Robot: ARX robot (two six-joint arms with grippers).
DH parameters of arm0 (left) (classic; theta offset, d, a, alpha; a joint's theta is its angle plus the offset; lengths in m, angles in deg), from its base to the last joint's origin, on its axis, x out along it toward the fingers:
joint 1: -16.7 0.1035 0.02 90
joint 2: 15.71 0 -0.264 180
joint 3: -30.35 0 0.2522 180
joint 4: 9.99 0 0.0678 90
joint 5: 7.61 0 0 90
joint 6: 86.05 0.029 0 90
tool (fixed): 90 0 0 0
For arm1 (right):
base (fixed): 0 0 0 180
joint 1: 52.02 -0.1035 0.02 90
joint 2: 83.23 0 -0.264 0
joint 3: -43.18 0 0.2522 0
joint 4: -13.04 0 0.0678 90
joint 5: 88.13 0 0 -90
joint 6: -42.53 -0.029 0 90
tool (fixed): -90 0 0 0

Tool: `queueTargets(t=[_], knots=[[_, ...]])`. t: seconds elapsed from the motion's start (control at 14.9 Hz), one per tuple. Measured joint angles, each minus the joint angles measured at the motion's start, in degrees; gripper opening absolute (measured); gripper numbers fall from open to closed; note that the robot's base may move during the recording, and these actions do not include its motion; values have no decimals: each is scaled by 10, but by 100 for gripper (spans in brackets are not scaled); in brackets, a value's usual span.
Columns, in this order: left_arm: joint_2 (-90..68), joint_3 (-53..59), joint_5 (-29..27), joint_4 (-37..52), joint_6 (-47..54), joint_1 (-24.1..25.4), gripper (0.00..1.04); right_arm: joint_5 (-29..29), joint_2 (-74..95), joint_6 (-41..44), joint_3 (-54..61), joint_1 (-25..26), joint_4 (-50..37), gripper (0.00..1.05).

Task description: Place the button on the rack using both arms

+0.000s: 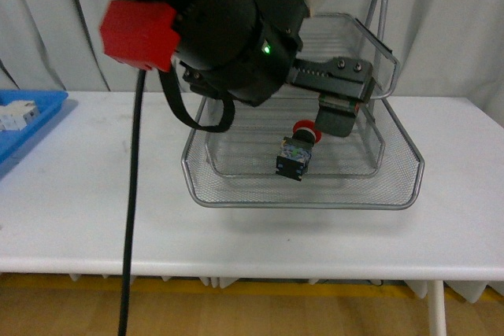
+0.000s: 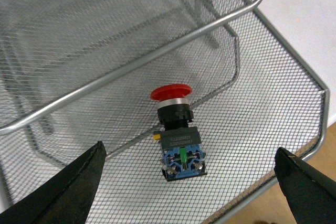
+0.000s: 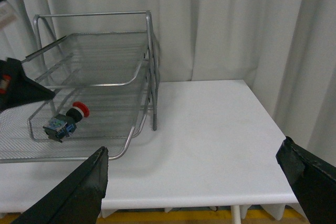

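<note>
Left claw (image 2: 190,151) wide over button (image 2: 176,137) in rack (image 2: 262,93); right claw (image 3: 193,149) wide, empty. Only our front view shows blue tray (image 1: 49,106).

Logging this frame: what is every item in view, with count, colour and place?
button: one, red cap on a black body with blue bits, lying on the bottom tier of the rack.
rack: one, silver wire mesh, two tiers, on the table ahead.
blue tray: one, at the table's far left edge, partly cut off.
white blocks: at least two, inside the blue tray.
table: one, white.
curtain: pale, behind the table.
cable: one, black, hanging from the left arm.
left arm: black with a red part, reaching over the rack.
left tool: open, over the button.
right tool: open, empty, right of the rack.
</note>
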Motion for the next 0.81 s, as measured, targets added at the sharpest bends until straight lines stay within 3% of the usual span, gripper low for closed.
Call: queueTargets(t=[0.2, 0.47, 0.54, 0.6, 0.67, 0.81], knots=[[153, 132, -10, 96, 0, 23, 98, 0, 0, 0, 0, 0, 0, 98], [361, 278, -58, 96, 5, 109, 98, 0, 0, 0, 0, 0, 0, 98], [407, 351, -134, 229, -1, 130, 87, 0, 0, 0, 0, 0, 0, 98], [462, 421, -159, 317, -5, 159, 74, 0, 0, 0, 0, 0, 0, 98], [505, 474, -156, 366, -10, 182, 62, 0, 0, 0, 0, 0, 0, 98], [539, 548, -127, 383, -11, 201, 36, 0, 0, 0, 0, 0, 0, 98]])
